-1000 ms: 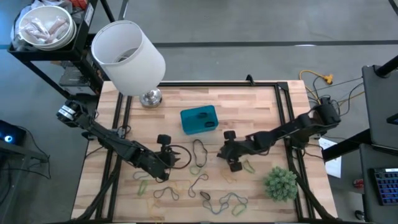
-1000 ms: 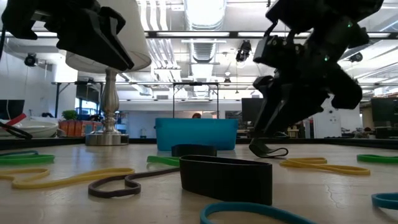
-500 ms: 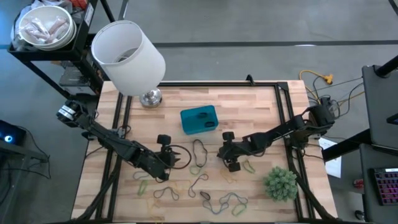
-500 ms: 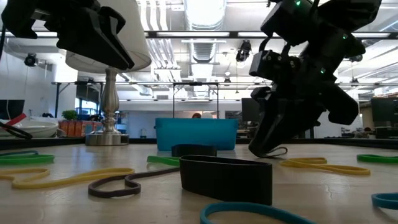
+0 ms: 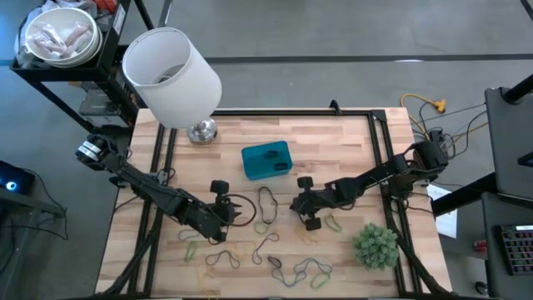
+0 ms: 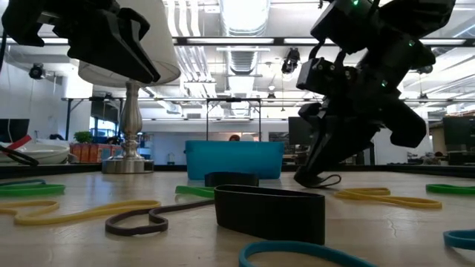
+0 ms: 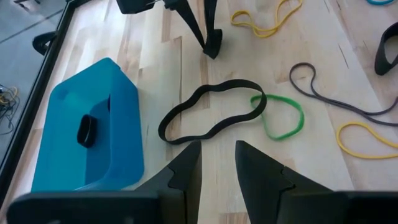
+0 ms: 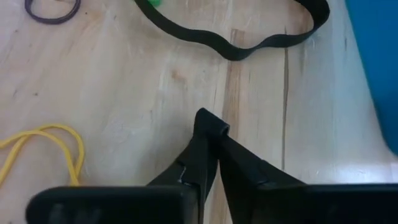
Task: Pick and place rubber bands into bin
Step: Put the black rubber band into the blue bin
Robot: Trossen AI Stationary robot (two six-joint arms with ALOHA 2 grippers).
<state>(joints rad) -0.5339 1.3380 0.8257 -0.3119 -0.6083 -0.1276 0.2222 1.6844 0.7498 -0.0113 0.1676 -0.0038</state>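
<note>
Near the table's middle, our right gripper pinches its fingers closed on a small dark rubber loop at the wood. Beside it a long black rubber band lies stretched toward the low-walled blue plastic bin, which holds two dark bands. Our left gripper waits, fingers slightly apart.

A small blue bin with low walls and rounded corners sits upright near the middle of the wooden tabletop, two dark bands lying inside it. Rubber bands in green, yellow and dark grey lie scattered flat toward the tabletop's front edge; a large black loop overlaps a green one beside the bin.
</note>
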